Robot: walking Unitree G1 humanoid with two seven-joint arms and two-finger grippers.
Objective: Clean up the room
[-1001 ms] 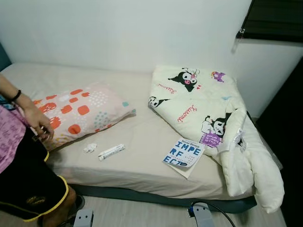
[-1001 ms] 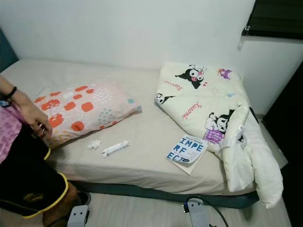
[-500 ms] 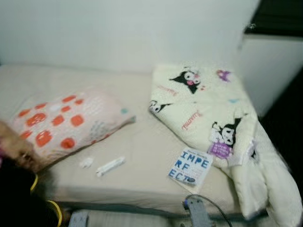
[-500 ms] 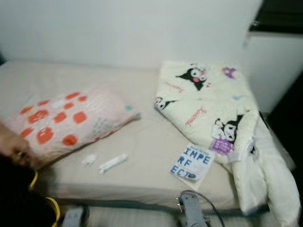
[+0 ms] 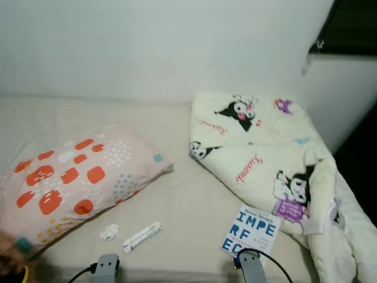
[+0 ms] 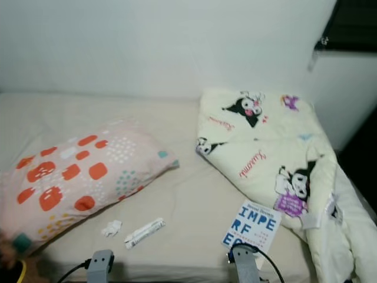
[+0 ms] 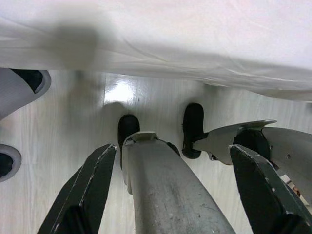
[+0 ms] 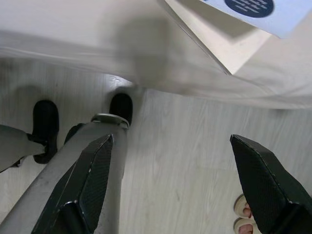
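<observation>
1. On the beige bed, a crumpled white tissue and a white tube lie near the orange-spotted pillow.
2. A white blue-lettered book lies right.
3. Left claw and right claw hang released over the floor.

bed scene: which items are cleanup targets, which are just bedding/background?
Cleanup targets (judgement):
crumpled tissue
white tube
book

Just there:
spotted pillow
cartoon comforter
mattress
Left gripper, right gripper hang open above the floor.

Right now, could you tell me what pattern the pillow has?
The pillow is pale pink with orange blotches and small dots, clearest in the right eye view.
</observation>
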